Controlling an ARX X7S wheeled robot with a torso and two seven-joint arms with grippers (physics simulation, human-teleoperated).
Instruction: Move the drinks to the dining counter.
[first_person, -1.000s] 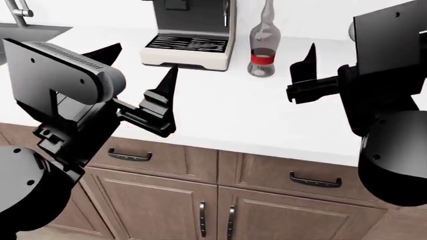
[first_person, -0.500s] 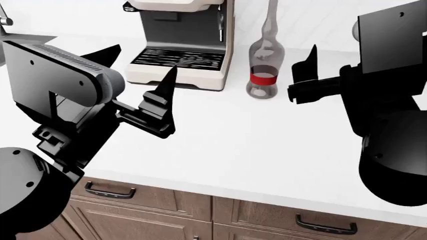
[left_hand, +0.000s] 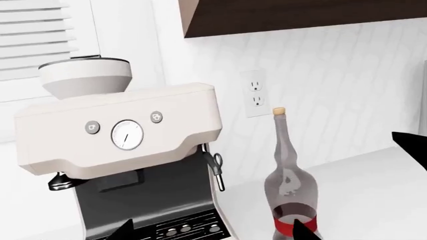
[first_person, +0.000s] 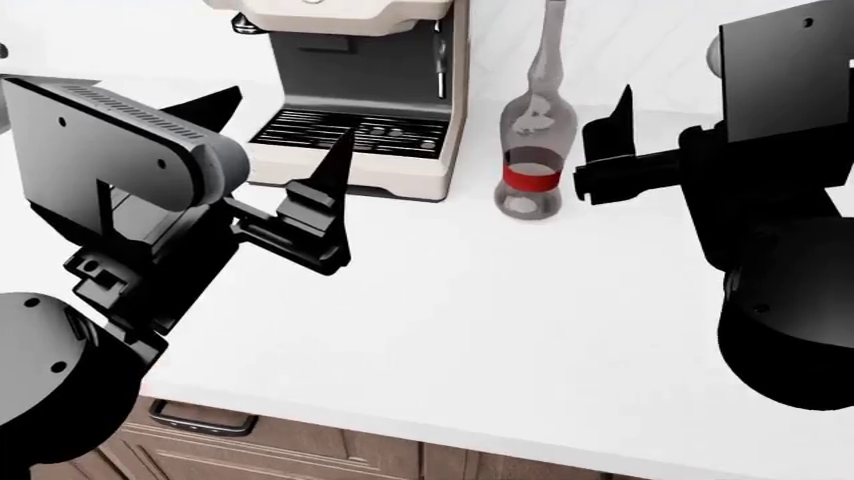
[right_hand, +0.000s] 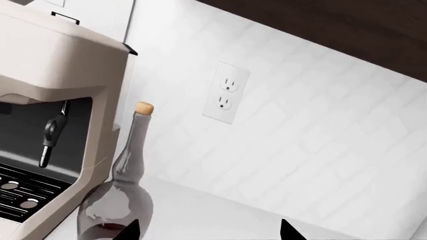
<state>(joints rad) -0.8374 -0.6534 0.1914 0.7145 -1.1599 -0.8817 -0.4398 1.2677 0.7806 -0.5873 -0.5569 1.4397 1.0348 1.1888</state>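
So, quick rundown from the head view:
Bottle: the bottle (first_person: 537, 130) stands upright on the white worktop (first_person: 507, 310), top centre of the frame, just right of the coffee machine (first_person: 360, 100) and not touching it. Red band low down, cork on top (left_hand: 279, 111).
Left claw: the left claw (first_person: 274, 150) sits left of centre, fingers spread wide, holding nothing, well short of the bottle.
Right claw: the right claw (first_person: 617, 130) is at the right, just beside the bottle. Only one dark finger shows, so I can't tell how far it's open; nothing visibly gripped.
Background: the tiled wall behind the bottle.
Cabinet: a drawer handle (first_person: 200, 418) peeks out bottom left.
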